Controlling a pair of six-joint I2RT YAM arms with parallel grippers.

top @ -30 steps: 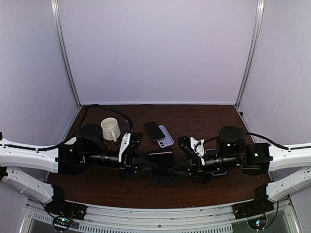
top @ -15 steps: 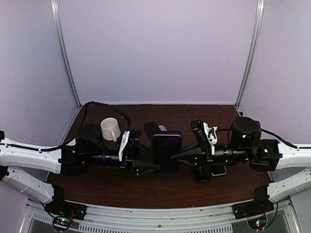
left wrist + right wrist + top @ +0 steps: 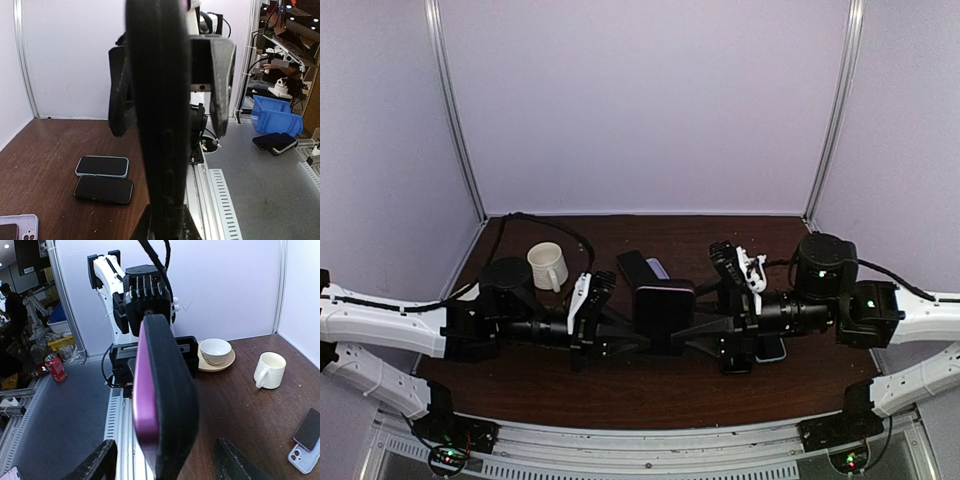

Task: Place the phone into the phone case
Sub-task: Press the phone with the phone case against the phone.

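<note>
Left gripper (image 3: 632, 341): clamped on the phone case (image 3: 664, 312). Its pads showed only as dark slivers tight against both broad faces at the bottom of the left wrist view. Right gripper (image 3: 692, 336): apart. Its fingers (image 3: 97, 465) straddled the same item from the opposite side, with a gap visible each side and no contact that I could see. The case stood on edge, up off the table (image 3: 620, 395), between the two tips, carried by the left alone.

Case itself: thick black shell, rounded matte edge, moulded side buttons on the edge facing the left wrist cam. The phone (image 3: 145, 405) sat in one broad face as a flat purple slab, framed by the black rim at top and bottom and slightly proud of it. Couldn't tell if it was fully seated.

Outward:
- Just behind the held case, a dark handset (image 3: 634, 268) lay overlapping a lilac handset (image 3: 663, 270).
- Under the right gripper's wrist, a pale-rimmed handset (image 3: 102, 166) and a second black handset (image 3: 103, 190) lay side by side.
- A white mug (image 3: 547, 265) stood behind the left gripper.
- Beside the mug, partly behind the left arm, was a cream cup (image 3: 215, 347) on its saucer (image 3: 225, 364).
- A red can (image 3: 56, 367) stood off the table, past the rail.
</note>
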